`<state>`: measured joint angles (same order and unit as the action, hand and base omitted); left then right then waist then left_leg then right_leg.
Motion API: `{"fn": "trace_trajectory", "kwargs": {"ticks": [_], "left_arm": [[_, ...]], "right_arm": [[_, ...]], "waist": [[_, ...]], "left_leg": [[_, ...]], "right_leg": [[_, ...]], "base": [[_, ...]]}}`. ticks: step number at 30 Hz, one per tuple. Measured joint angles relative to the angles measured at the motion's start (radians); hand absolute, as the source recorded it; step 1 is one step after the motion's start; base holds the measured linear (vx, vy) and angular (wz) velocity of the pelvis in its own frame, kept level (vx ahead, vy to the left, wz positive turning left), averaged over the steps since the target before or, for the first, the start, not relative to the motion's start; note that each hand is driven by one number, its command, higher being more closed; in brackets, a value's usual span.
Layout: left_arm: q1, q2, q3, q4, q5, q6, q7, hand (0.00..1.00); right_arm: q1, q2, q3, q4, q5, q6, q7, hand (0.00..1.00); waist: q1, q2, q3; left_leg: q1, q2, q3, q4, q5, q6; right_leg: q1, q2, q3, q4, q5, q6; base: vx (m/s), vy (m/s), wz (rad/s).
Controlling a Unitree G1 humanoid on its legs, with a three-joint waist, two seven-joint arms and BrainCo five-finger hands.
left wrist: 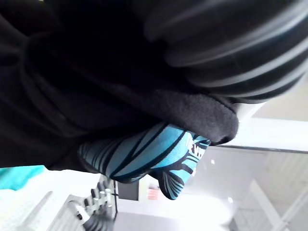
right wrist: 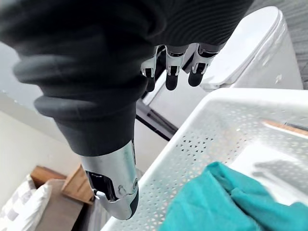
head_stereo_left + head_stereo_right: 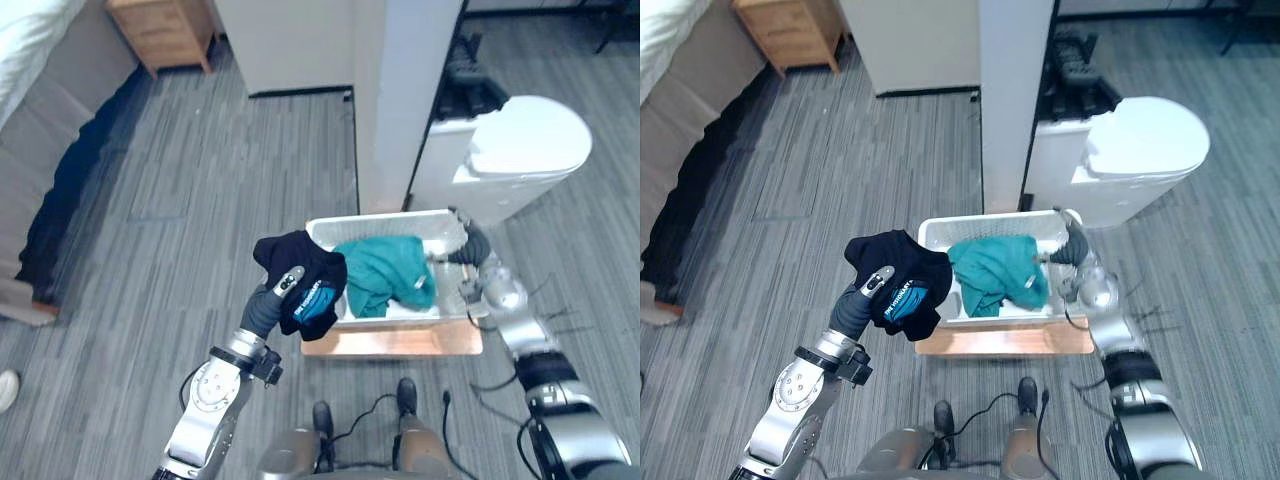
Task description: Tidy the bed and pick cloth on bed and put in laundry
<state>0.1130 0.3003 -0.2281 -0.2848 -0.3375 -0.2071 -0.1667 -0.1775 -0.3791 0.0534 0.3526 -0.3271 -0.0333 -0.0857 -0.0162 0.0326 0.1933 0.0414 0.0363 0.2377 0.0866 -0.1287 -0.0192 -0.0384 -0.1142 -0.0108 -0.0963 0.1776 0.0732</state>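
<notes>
My left hand [image 3: 266, 308] is shut on a black cloth with a blue print [image 3: 302, 262], held up at the left rim of the white laundry basket [image 3: 380, 220]. The cloth [image 1: 96, 86] drapes over the fingers and hangs partly over the basket's edge. A teal cloth [image 3: 385, 272] lies crumpled inside the basket. My right hand [image 3: 472, 247] hovers at the basket's far right corner. Its fingers [image 2: 172, 65] are relaxed and hold nothing, above the perforated basket wall [image 2: 202, 139] and the teal cloth [image 2: 226, 204].
The basket rests on a low wooden board [image 3: 395, 343]. A white lidded toilet [image 3: 520, 150] stands behind it on the right, beside a white pillar [image 3: 400, 100]. The bed [image 3: 40, 110] runs along the left with dark fabric [image 3: 60, 190] at its base. A wooden nightstand [image 3: 165, 30] stands beyond.
</notes>
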Motion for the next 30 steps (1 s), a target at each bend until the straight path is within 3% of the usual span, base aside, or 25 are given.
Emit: {"fn": "trace_trajectory", "kwargs": {"ticks": [4,8,10,16,18,22,25,30], "left_arm": [[-0.14,0.005,0.017,0.003,0.001,0.001,0.082,1.0],[-0.301,0.025,0.037,0.099,0.006,0.008,0.156,1.0],[-0.42,0.036,0.039,0.23,0.028,0.04,0.221,1.0],[-0.567,0.055,0.032,0.537,0.075,0.083,0.304,1.0],[-0.574,0.064,0.028,0.593,0.077,0.09,0.31,1.0],[-0.59,0.066,-0.002,0.665,0.097,0.108,0.321,1.0],[-0.648,0.064,-0.046,0.733,0.106,0.134,0.309,1.0],[-0.632,0.009,-0.139,0.796,0.144,0.166,0.24,1.0]], "right_arm": [[0.147,0.029,-0.001,-0.076,-0.007,0.013,-0.011,0.0],[0.196,0.035,0.001,-0.084,-0.008,0.016,-0.008,0.0],[0.214,0.039,0.008,-0.086,-0.007,0.016,0.0,0.0],[0.235,0.049,0.043,-0.086,-0.006,0.021,0.005,0.0],[0.236,0.058,0.043,-0.086,-0.005,0.021,0.004,0.0],[0.236,0.061,0.042,-0.086,0.004,0.024,0.004,0.0],[0.194,0.062,0.041,-0.086,0.01,0.024,0.002,0.0],[0.115,0.062,0.042,-0.086,0.043,0.037,0.003,0.0]], "waist": [[-0.03,-0.036,-0.049],[-0.069,-0.042,-0.081],[-0.082,-0.047,-0.093],[-0.123,-0.059,-0.103],[-0.137,-0.06,-0.102],[-0.134,-0.083,-0.087],[-0.134,-0.097,-0.028],[-0.136,-0.075,0.05]], "left_leg": [[0.03,0.006,0.045,-0.01,-0.015,-0.006],[0.05,0.008,0.072,-0.019,-0.012,-0.011],[0.077,0.01,0.099,-0.039,-0.007,-0.019],[0.088,0.013,0.13,-0.054,-0.005,-0.022],[0.088,0.013,0.138,-0.056,-0.006,-0.022],[0.055,0.011,0.164,-0.049,-0.008,-0.02],[0.025,0.012,0.174,-0.031,-0.016,-0.016],[-0.032,0.028,0.182,0.047,-0.067,-0.013]], "right_leg": [[0.002,0.009,0.045,-0.001,-0.017,-0.007],[0.003,0.015,0.067,0.002,-0.017,-0.007],[0.005,0.023,0.091,0.005,-0.017,-0.006],[-0.003,0.031,0.117,0.004,-0.007,0.006],[-0.007,0.032,0.123,0.005,-0.004,0.008],[-0.055,0.036,0.153,0.007,0.01,0.009],[-0.085,0.036,0.17,0.016,0.032,0.009],[-0.126,0.041,0.19,0.039,0.033,0.011]], "base": [[-0.12,-0.044,-0.34],[-0.07,-0.025,-0.23],[-0.06,-0.022,-0.33],[-0.02,-0.017,-0.15],[-0.01,-0.003,-0.17],[-0.01,-0.01,-0.19],[-0.05,-0.014,-0.11],[-0.03,-0.01,-0.08]]}}
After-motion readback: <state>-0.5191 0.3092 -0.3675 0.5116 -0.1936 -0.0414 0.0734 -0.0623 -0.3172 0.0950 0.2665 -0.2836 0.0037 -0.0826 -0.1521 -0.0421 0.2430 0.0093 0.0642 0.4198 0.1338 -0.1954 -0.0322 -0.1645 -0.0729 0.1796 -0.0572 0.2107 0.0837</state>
